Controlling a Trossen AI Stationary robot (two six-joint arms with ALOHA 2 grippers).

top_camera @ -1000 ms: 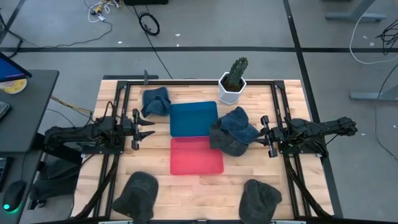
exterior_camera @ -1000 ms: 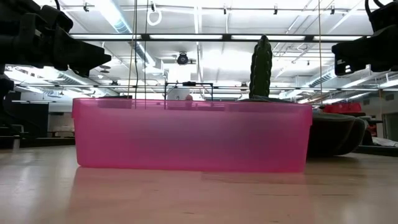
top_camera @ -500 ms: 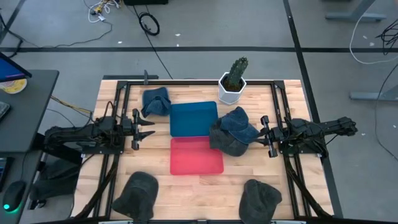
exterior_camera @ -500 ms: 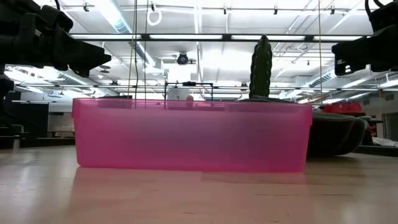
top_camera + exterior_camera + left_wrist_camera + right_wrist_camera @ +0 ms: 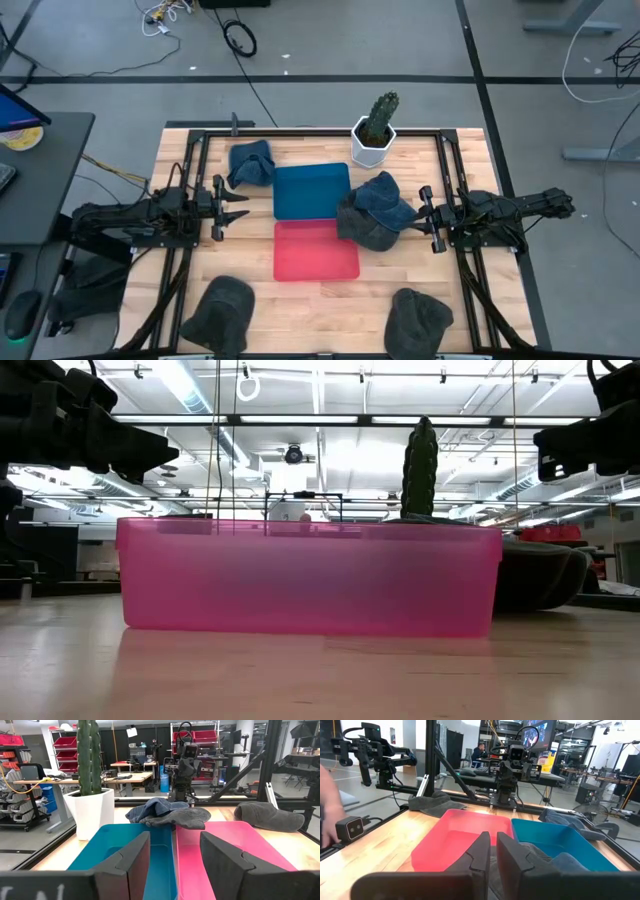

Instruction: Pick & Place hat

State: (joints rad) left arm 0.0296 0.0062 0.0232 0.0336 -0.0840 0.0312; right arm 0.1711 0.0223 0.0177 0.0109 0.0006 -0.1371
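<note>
A blue hat lies over a grey hat (image 5: pixel 375 212) on the table just right of the blue tray (image 5: pixel 311 192) and pink tray (image 5: pixel 316 250); the same pile (image 5: pixel 167 815) shows in the left wrist view. Another blue hat (image 5: pixel 250 163) lies left of the blue tray. Two grey hats (image 5: pixel 222 310) (image 5: pixel 418 318) rest near the near edge. My left gripper (image 5: pixel 240 210) (image 5: pixel 175 837) hovers open left of the trays. My right gripper (image 5: pixel 416 215) (image 5: pixel 493 837) is shut and hovers at the pile's right edge, raised above the table (image 5: pixel 545 445).
A cactus in a white pot (image 5: pixel 375 130) stands at the far edge beyond the blue tray. Black frame rails (image 5: pixel 195 150) run along the table's sides. A person's hand (image 5: pixel 327 815) shows at the edge of the right wrist view.
</note>
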